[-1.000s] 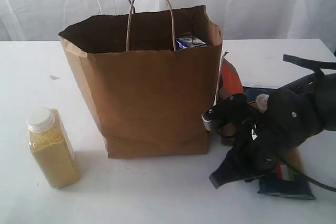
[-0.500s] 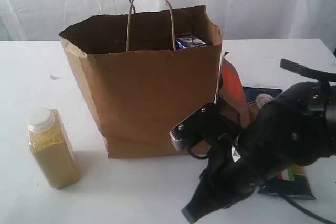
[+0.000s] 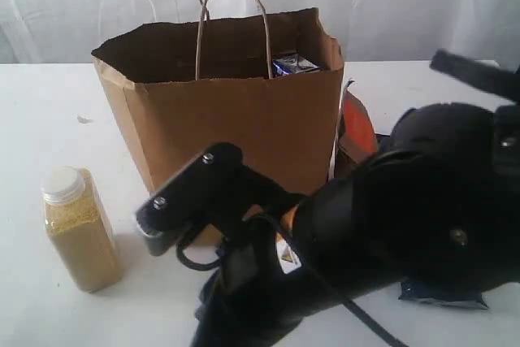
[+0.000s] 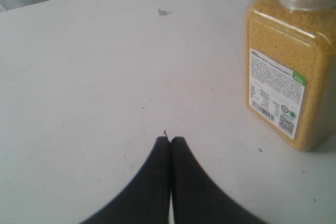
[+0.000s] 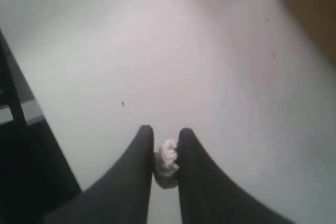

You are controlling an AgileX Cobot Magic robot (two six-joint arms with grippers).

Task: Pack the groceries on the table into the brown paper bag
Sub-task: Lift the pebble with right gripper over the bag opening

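White tabletop [image 3: 49, 119], plain, with a few tiny marks. White curtain [image 3: 406, 6] hanging behind. Big brown paper bag [image 3: 227, 119] standing up in the middle, small blue-white carton [image 3: 292, 64] peeking out inside it. Yellow-grain bottle [image 3: 80, 229] standing on the tabletop to the left of the bag, outside it. Brown pouch with orange label [image 3: 356, 123] just beside the bag on the right. Left claw [image 4: 170, 140] squeezed tight shut, nothing in it, low over the tabletop near the bottle. Right claw [image 5: 165, 132] almost closed, pinching a small white lump [image 5: 168, 156] between its tips.

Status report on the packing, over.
Left claw shut, empty. Right claw pinches small white crumpled lump. Yellow-grain bottle with white cap upright, outside brown paper bag.
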